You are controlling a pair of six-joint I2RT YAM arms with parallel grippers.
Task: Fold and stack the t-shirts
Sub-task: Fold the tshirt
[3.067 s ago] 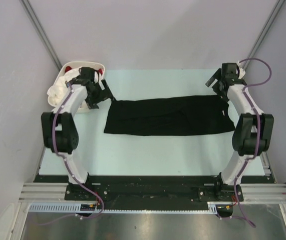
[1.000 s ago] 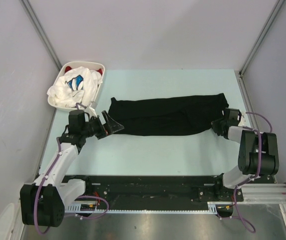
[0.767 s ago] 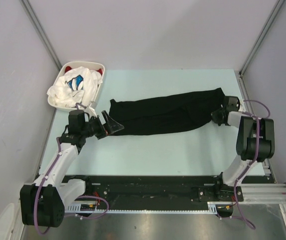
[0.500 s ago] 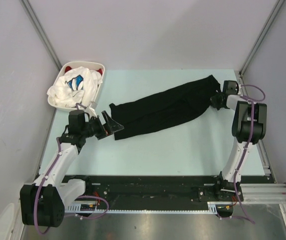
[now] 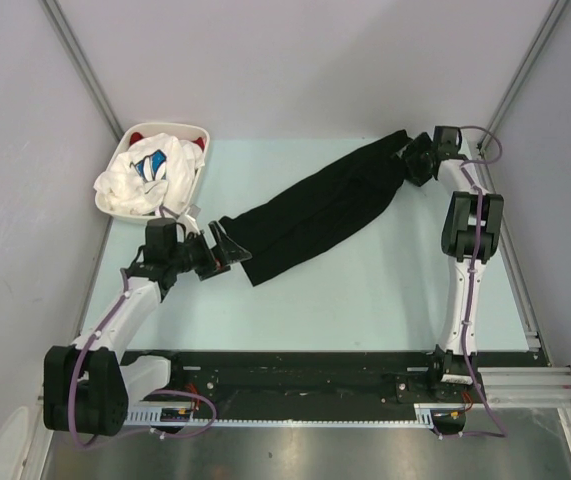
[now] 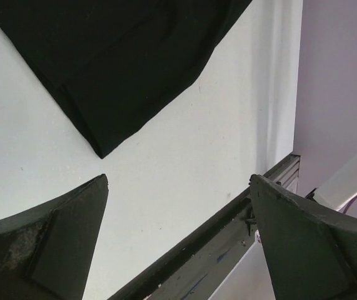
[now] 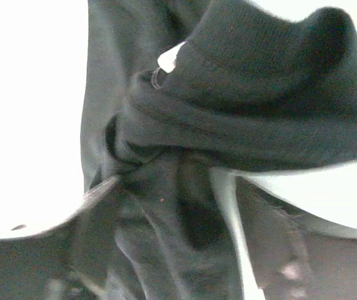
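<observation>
The black t-shirt lies as a long folded band running diagonally from the table's left middle to the far right corner. My right gripper is opening at its far right end; the bunched black cloth fills the right wrist view. My left gripper is open and empty beside the shirt's near left corner, both fingers wide apart above bare table. A white t-shirt with blue print and a red one lie in the white basket.
The basket stands at the far left corner against the wall. The table's black front rail shows in the left wrist view. Walls close in on the left, right and back.
My right gripper has swung the shirt's right end from the right middle to the far right corner, turning the band diagonal. My left gripper stays open and has moved from beside the basket to the shirt's left end.
</observation>
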